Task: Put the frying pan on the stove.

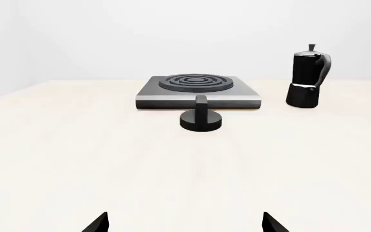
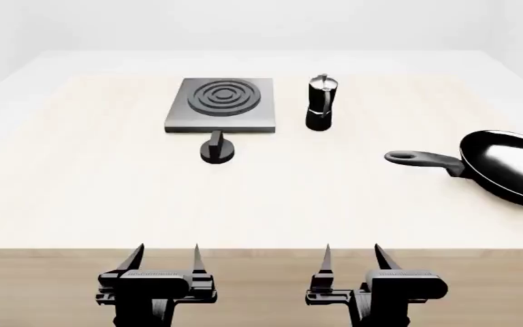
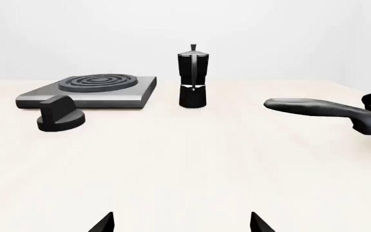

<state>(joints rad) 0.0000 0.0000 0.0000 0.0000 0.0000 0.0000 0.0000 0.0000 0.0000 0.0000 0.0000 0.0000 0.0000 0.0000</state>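
Sitting untouched at the far right of the counter [image 2: 80, 204], the frying pan [image 2: 506, 165] has its long handle [image 2: 425, 160] pointing left toward the middle; nothing of the task is done yet. Stove [image 2: 220, 103] lies at the far side, left of centre, ring burner bare, with a small black knob [image 2: 216, 148] just in front of it and a moka pot [image 2: 320, 102] just to its right. Pan and stove are well apart, the pot roughly between them. All steps remain, by my read: reach, grasp the handle, lift, carry left past the pot, set down on the burner. Both arms are parked low at the near counter edge, side by side, pointing forward. Left gripper [image 2: 163, 262] has jaws spread wide, holding nothing. Right gripper [image 2: 353, 262] likewise wide apart and empty. Right arm is the closer one to the pan handle, so likely the one to go.
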